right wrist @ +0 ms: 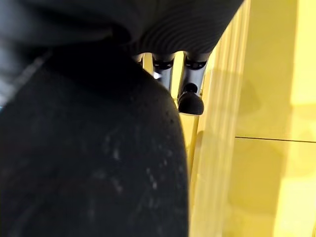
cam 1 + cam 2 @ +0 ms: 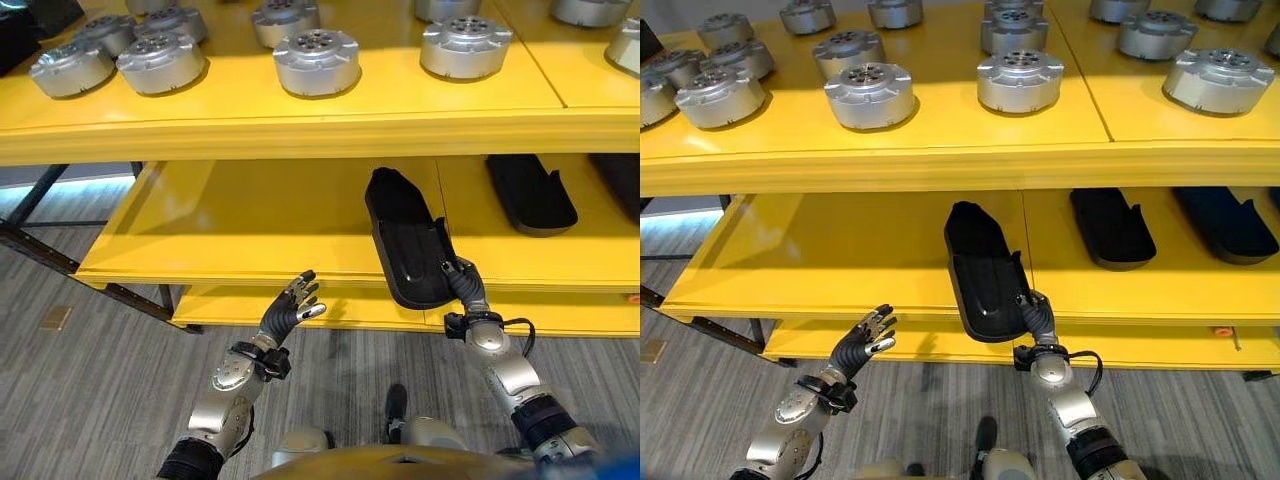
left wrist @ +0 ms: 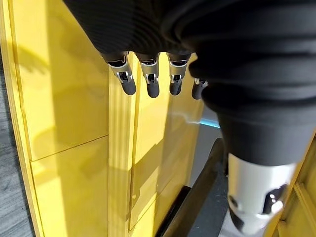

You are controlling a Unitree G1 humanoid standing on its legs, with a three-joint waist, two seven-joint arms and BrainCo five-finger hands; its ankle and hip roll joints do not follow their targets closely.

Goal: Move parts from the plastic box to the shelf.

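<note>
A long black moulded part [image 2: 405, 240] is held in my right hand above the middle yellow shelf [image 2: 250, 220], its near end jutting over the shelf's front edge. My right hand [image 2: 463, 283] is at that near right corner, fingers [image 1: 190, 101] curled over the part [image 1: 89, 163], which looms close in the right wrist view. My left hand [image 2: 290, 308] hovers open in front of the shelf edge, left of the part and holding nothing. Its straight fingers [image 3: 150, 79] point at the yellow shelving.
Two more black parts [image 2: 1112, 228] [image 2: 1225, 225] lie on the middle shelf to the right. Several round silver metal parts [image 2: 316, 60] stand on the top shelf. A lower yellow shelf [image 2: 330, 310] sits just behind my hands. Grey floor lies below.
</note>
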